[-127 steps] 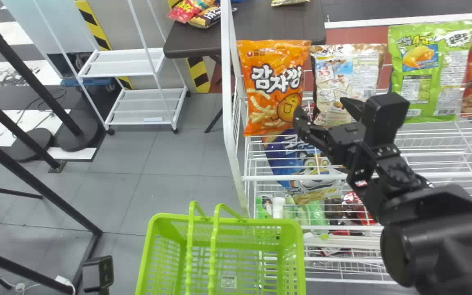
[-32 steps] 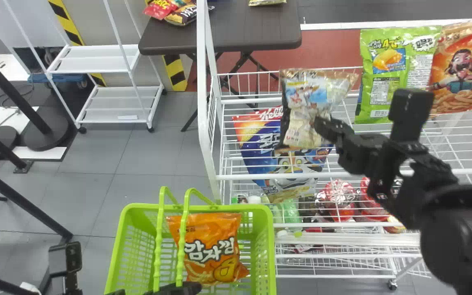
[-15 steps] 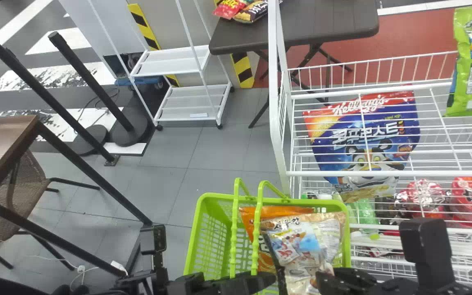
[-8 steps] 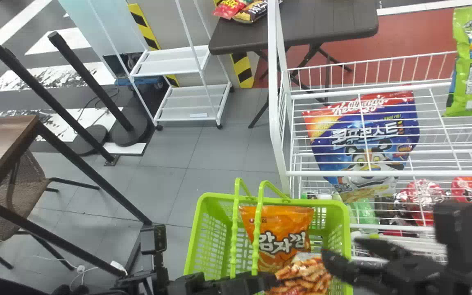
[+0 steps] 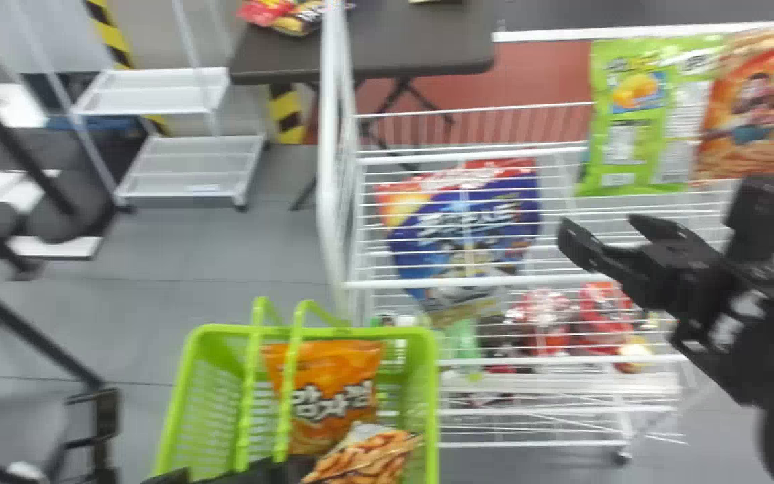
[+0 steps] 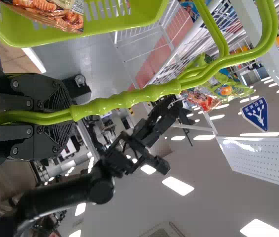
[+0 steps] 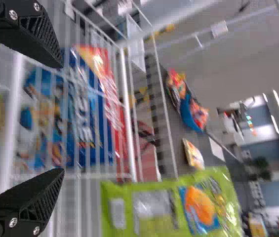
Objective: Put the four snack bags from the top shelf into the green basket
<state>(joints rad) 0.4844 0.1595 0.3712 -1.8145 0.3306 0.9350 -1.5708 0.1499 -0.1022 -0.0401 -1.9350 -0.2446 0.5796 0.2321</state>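
In the head view, the black two-finger right gripper is right of centre, over the white wire shelf rack, its fingers spread well apart with a gap between the tips. The black two-finger left gripper is at the bottom edge, left of centre; in the left wrist view its fingers are closed around the ribbed light-green plastic handles of the green basket.

That slatted light-green plastic basket sits at the lower left of the head view. Inside it are a shiny orange snack bag with white lettering and, overlapping its lower part, a bag printed with brown twisted snacks. Two more bags stand side by side on the top shelf at the upper right: a bright green rectangular bag and, just right of it, a red-orange bag with a cartoon figure. A large blue bag with a red top shows through the wires near the centre, below the top shelf
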